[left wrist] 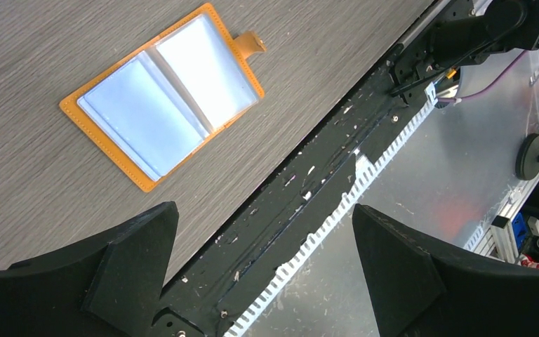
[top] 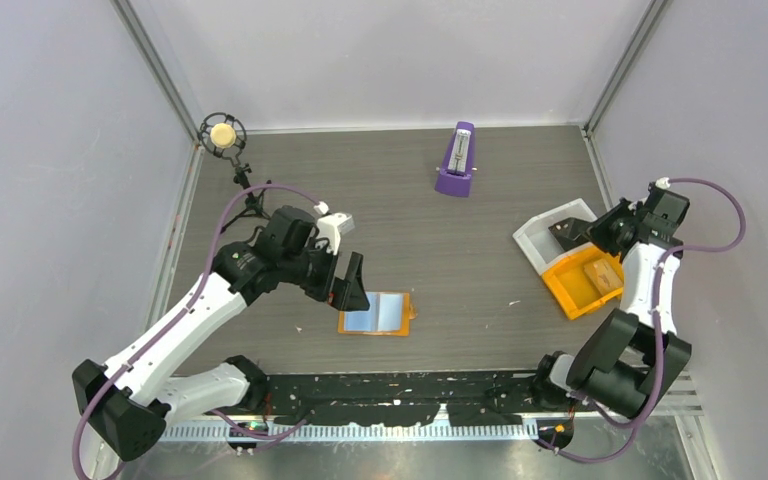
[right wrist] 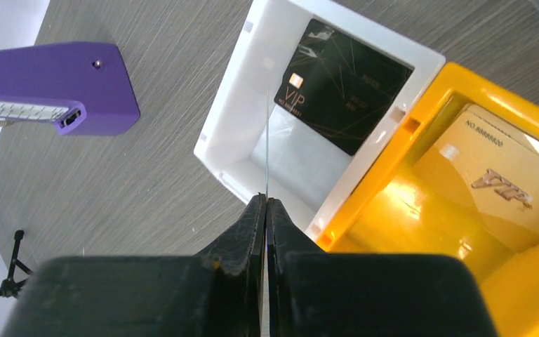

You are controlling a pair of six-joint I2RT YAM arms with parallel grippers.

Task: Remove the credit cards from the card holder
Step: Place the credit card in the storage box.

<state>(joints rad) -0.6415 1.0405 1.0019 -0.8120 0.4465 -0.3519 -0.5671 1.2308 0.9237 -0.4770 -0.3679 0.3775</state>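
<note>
The orange card holder (top: 375,313) lies open and flat on the table, with light blue cards (left wrist: 144,116) in its clear pockets. My left gripper (top: 350,285) hovers just left of it, open and empty; in the left wrist view (left wrist: 263,210) its jaws stand wide apart over the table's front edge. My right gripper (top: 575,232) is over the white bin (top: 550,235). It is shut (right wrist: 266,200) on a thin card (right wrist: 267,140) seen edge-on, so its face is hidden. A black card (right wrist: 340,84) lies in the white bin (right wrist: 231,112).
An orange bin (right wrist: 400,147) with a gold card (right wrist: 491,168) stands against the white bin at the right. A purple metronome (top: 456,160) stands at the back, a small microphone stand (top: 224,140) at the back left. A black rail (top: 410,395) runs along the front edge.
</note>
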